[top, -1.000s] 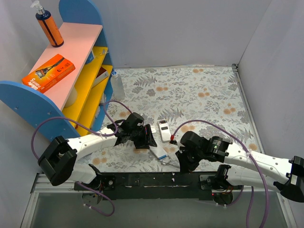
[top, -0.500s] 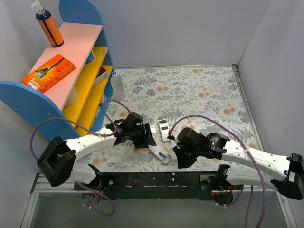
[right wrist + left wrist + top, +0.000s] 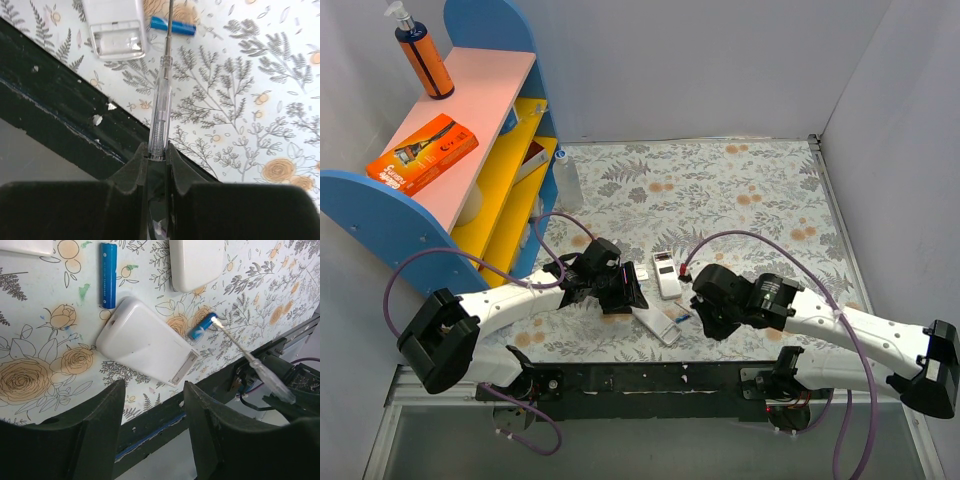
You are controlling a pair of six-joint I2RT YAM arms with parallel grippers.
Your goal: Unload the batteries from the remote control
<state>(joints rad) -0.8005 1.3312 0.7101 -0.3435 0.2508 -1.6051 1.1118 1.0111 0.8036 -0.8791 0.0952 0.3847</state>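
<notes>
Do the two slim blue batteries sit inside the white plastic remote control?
No, one slim blue cylindrical battery and the other lie on the floral table cover, outside the white plastic remote control.

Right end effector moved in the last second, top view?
Yes. The right end effector, holding a screwdriver, has shifted up the view, away from the black base rail.

A screwdriver is held above a blue battery beside the remote.
</notes>
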